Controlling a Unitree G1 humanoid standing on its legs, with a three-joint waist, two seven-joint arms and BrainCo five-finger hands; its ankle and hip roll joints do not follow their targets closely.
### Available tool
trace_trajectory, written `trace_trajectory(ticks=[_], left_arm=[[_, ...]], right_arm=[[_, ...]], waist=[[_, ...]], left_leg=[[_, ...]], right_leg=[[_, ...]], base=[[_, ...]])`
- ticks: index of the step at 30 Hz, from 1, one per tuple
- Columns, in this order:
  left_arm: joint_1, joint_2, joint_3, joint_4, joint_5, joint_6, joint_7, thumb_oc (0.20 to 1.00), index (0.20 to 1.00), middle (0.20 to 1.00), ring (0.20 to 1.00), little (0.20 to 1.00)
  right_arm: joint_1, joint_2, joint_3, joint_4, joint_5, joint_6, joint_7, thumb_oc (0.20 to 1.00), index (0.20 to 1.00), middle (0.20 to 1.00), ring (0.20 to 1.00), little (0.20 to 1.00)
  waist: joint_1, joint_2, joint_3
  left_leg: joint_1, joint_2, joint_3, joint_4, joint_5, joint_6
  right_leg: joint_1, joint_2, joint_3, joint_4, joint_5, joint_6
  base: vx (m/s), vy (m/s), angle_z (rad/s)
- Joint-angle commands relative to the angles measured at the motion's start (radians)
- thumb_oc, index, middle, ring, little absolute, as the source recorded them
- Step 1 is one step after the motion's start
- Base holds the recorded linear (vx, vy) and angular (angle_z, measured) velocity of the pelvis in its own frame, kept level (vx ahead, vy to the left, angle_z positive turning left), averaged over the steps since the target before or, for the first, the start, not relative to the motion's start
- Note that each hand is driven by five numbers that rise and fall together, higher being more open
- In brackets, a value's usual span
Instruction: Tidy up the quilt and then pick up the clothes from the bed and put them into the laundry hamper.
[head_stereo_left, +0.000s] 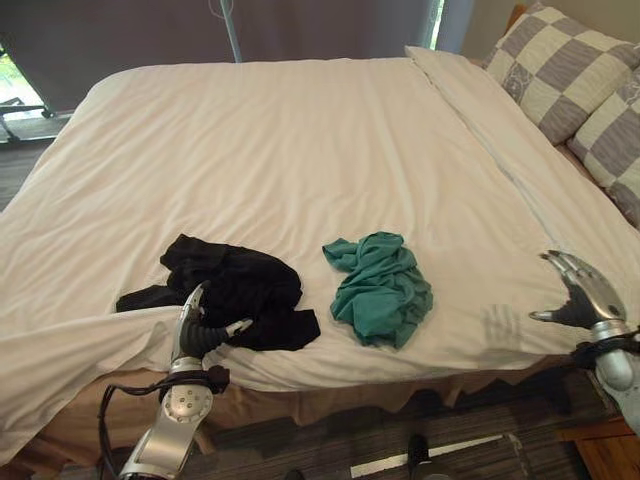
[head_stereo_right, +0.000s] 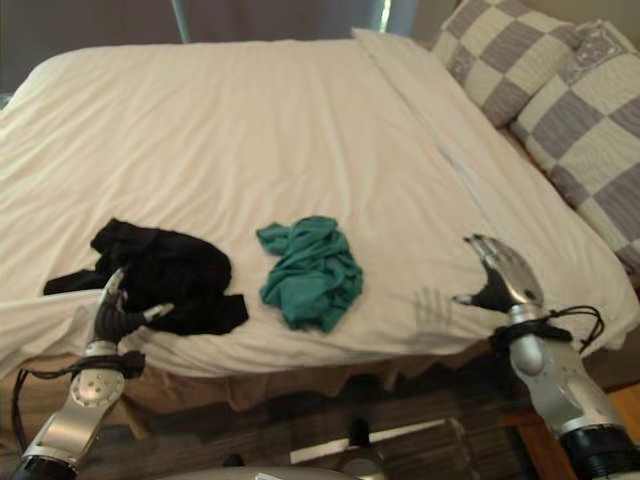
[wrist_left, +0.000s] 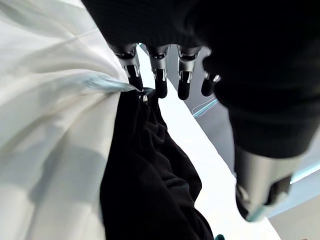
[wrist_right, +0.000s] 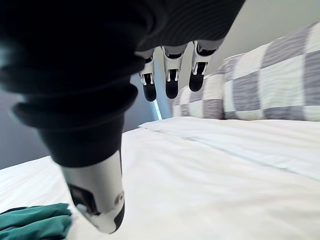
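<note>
The left hand (head_stereo_left: 197, 328) is held raised with fingers loosely extended; the right hand (head_stereo_right: 503, 276) is spread open, thumb apart.

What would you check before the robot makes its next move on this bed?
1. Quilt spread flat: not ok, near-left corner bunched.
2. Left hand at the black clothes: ok, fingers open beside them.
3. Right hand free: ok, open above the quilt edge.
4. Green garment within reach: ok, lying between both hands.
5. Clothes off the bed: not ok, both still on it.
6. Laundry hamper located: cannot tell.
</note>
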Motion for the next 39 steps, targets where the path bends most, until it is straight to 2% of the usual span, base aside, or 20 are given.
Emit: trace_trajectory(ticks=[1,6,7,8,9,10,11,12,14,17,19,23,27,29,30,31,34,35,36,39], left_arm=[[-0.128,0.040,-0.017,-0.070,0.052,-0.108,-0.041,1.000,1.000,1.000,1.000,1.000],[-0.123,0.073,0.021,-0.078,0.068,-0.104,-0.022,1.000,1.000,1.000,1.000,1.000],[-0.081,0.344,0.257,0.040,-0.064,-0.134,-0.049,1.000,1.000,1.000,1.000,1.000],[-0.102,0.266,0.195,-0.057,0.012,-0.097,-0.033,1.000,1.000,1.000,1.000,1.000],[-0.122,0.227,0.125,-0.067,0.108,-0.081,-0.023,1.000,1.000,1.000,1.000,1.000],[-0.083,0.080,0.081,-0.072,-0.158,-0.046,-0.061,1.000,1.000,1.000,1.000,1.000],[-0.099,0.214,0.131,-0.103,-0.020,-0.077,-0.046,1.000,1.000,1.000,1.000,1.000],[-0.089,0.285,0.162,-0.130,0.114,-0.080,-0.034,1.000,1.000,1.000,1.000,1.000],[-0.131,0.323,0.150,-0.116,0.175,-0.100,-0.018,1.000,1.000,1.000,1.000,1.000],[-0.194,0.344,0.122,-0.101,0.184,-0.095,0.011,1.000,1.000,1.000,1.000,1.000],[-0.222,0.373,0.119,-0.118,0.240,-0.088,0.040,1.000,1.000,1.000,1.000,1.000],[-0.276,0.382,0.082,-0.106,0.296,-0.063,0.051,1.000,1.000,1.000,1.000,1.000],[-0.329,0.359,0.014,-0.018,0.345,-0.013,0.038,1.000,1.000,1.000,1.000,1.000],[-0.354,0.321,-0.024,0.097,0.376,0.042,0.023,1.000,1.000,1.000,1.000,1.000],[-0.361,0.320,-0.027,0.104,0.377,0.041,0.026,1.000,1.000,1.000,1.000,1.000],[-0.359,0.291,-0.042,0.210,0.427,0.087,0.007,1.000,1.000,1.000,1.000,1.000],[-0.349,0.270,-0.040,0.285,0.454,0.113,0.002,1.000,1.000,1.000,1.000,1.000],[-0.340,0.264,-0.041,0.316,0.465,0.123,-0.006,0.548,0.548,0.548,0.548,0.548],[-0.326,0.256,-0.042,0.342,0.478,0.130,-0.017,0.200,0.200,0.200,0.200,0.200],[-0.264,0.243,-0.058,0.397,0.498,0.122,-0.041,0.200,0.200,0.200,0.200,0.200]], right_arm=[[-0.114,-0.025,0.045,-0.037,-0.026,-0.012,-0.004,1.000,1.000,1.000,1.000,1.000],[-0.149,-0.016,0.097,-0.026,-0.034,-0.007,0.003,1.000,1.000,1.000,1.000,1.000],[-0.134,-0.074,0.061,-0.040,0.006,-0.041,0.034,1.000,1.000,1.000,1.000,1.000],[-0.152,-0.053,0.082,-0.065,0.004,-0.022,0.029,1.000,1.000,1.000,1.000,1.000],[-0.158,-0.020,0.105,-0.078,-0.009,-0.019,0.027,1.000,1.000,1.000,1.000,1.000],[-0.147,-0.003,0.090,-0.102,-0.015,-0.016,0.026,1.000,1.000,1.000,1.000,1.000],[-0.147,-0.022,0.087,-0.099,-0.016,-0.001,0.032,1.000,1.000,1.000,1.000,1.000],[-0.142,-0.031,0.066,-0.108,-0.005,-0.017,0.039,1.000,1.000,1.000,1.000,1.000],[-0.145,-0.050,0.060,-0.115,0.017,-0.034,0.033,1.000,1.000,1.000,1.000,1.000],[-0.200,-0.065,0.109,-0.097,0.030,-0.036,0.029,1.000,1.000,1.000,1.000,1.000],[-0.226,-0.074,0.132,-0.109,0.025,-0.045,0.024,1.000,1.000,1.000,1.000,1.000],[-0.260,-0.075,0.155,-0.112,0.019,-0.045,0.018,1.000,1.000,1.000,1.000,1.000],[-0.321,-0.058,0.190,-0.112,0.005,-0.029,0.008,1.000,1.000,1.000,1.000,1.000],[-0.366,-0.038,0.214,-0.107,-0.008,-0.010,0.002,1.000,1.000,1.000,1.000,1.000],[-0.371,-0.038,0.216,-0.104,-0.009,-0.009,0.001,1.000,1.000,1.000,1.000,1.000],[-0.404,-0.018,0.230,-0.105,-0.021,0.000,-0.006,1.000,1.000,1.000,1.000,1.000],[-0.409,-0.005,0.233,-0.112,-0.029,0.003,-0.011,1.000,1.000,1.000,1.000,1.000],[-0.411,-0.002,0.231,-0.115,-0.031,0.003,-0.012,1.000,1.000,1.000,1.000,1.000],[-0.416,0.001,0.230,-0.120,-0.032,0.004,-0.013,1.000,1.000,1.000,1.000,1.000],[-0.465,0.004,0.244,-0.129,-0.027,-0.001,-0.020,1.000,1.000,1.000,1.000,1.000]], waist=[[-0.009,-0.049,0.027],[0.004,-0.048,0.037],[0.031,-0.022,0.043],[0.020,-0.036,0.043],[0.011,-0.040,0.046],[0.018,-0.035,0.058],[0.023,-0.022,0.059],[0.021,-0.028,0.061],[0.015,-0.031,0.062],[0.013,-0.030,0.074],[0.008,-0.026,0.083],[0.001,-0.022,0.104],[-0.008,-0.020,0.157],[-0.007,-0.020,0.192],[-0.006,-0.020,0.192],[-0.003,-0.023,0.220],[0.000,-0.027,0.235],[0.001,-0.029,0.242],[0.004,-0.030,0.249],[0.026,-0.027,0.268]], left_leg=[[0.036,0.070,0.013,-0.007,-0.038,-0.058],[0.034,0.072,0.008,-0.007,-0.036,-0.059],[0.036,0.074,0.002,-0.007,-0.036,-0.061],[0.024,0.070,0.001,-0.007,-0.026,-0.061],[0.022,0.070,0.002,-0.007,-0.027,-0.061],[0.023,0.068,-0.002,-0.007,-0.030,-0.057],[0.022,0.071,-0.004,-0.007,-0.031,-0.059],[0.016,0.070,-0.007,-0.007,-0.026,-0.061],[0.008,0.069,-0.004,-0.007,-0.024,-0.063],[0.002,0.069,0.001,-0.007,-0.022,-0.064],[-0.003,0.071,0.005,-0.007,-0.020,-0.065],[-0.021,0.072,0.008,-0.007,-0.015,-0.065],[-0.055,0.073,0.015,-0.007,0.000,-0.062],[-0.085,0.076,0.024,-0.003,0.012,-0.061],[-0.087,0.077,0.025,-0.003,0.013,-0.061],[-0.106,0.078,0.033,0.006,0.020,-0.061],[-0.114,0.080,0.039,0.013,0.021,-0.062],[-0.120,0.080,0.037,0.019,0.020,-0.062],[-0.126,0.081,0.036,0.026,0.019,-0.062],[-0.149,0.079,0.028,0.050,0.012,-0.062]], right_leg=[[0.066,-0.074,-0.009,0.007,-0.069,0.060],[0.072,-0.076,-0.016,0.008,-0.071,0.060],[0.078,-0.076,-0.021,0.010,-0.075,0.063],[0.072,-0.081,-0.026,0.009,-0.069,0.064],[0.069,-0.080,-0.026,0.010,-0.071,0.064],[0.070,-0.082,-0.030,0.012,-0.076,0.062],[0.071,-0.080,-0.032,0.012,-0.077,0.063],[0.068,-0.081,-0.035,0.011,-0.073,0.063],[0.062,-0.084,-0.037,0.012,-0.072,0.065],[0.051,-0.083,-0.035,0.016,-0.070,0.064],[0.037,-0.081,-0.029,0.017,-0.070,0.065],[0.009,-0.079,-0.019,0.029,-0.071,0.064],[-0.055,-0.077,-0.001,0.057,-0.069,0.062],[-0.103,-0.076,0.012,0.078,-0.066,0.059],[-0.108,-0.076,0.014,0.080,-0.067,0.059],[-0.137,-0.077,0.024,0.095,-0.064,0.056],[-0.154,-0.079,0.029,0.107,-0.066,0.054],[-0.160,-0.079,0.031,0.111,-0.066,0.053],[-0.166,-0.080,0.031,0.117,-0.066,0.052],[-0.179,-0.087,0.029,0.135,-0.071,0.047]], base=[[0.04,-0.020,0.00],[0.02,-0.011,0.03],[0.00,0.000,0.00],[0.01,0.006,-0.05],[0.00,0.003,0.04],[0.02,-0.004,0.16],[0.02,-0.007,0.15],[0.02,-0.025,0.12],[0.01,-0.009,0.04],[0.00,-0.006,0.02],[-0.01,-0.016,-0.06],[-0.05,-0.001,-0.07],[-0.13,0.006,-0.07],[-0.14,0.002,-0.28],[-0.14,-0.013,-0.27],[-0.08,-0.010,-0.10],[-0.05,-0.012,-0.08],[-0.03,-0.015,-0.05],[-0.02,-0.012,-0.04],[-0.01,-0.018,-0.02]])
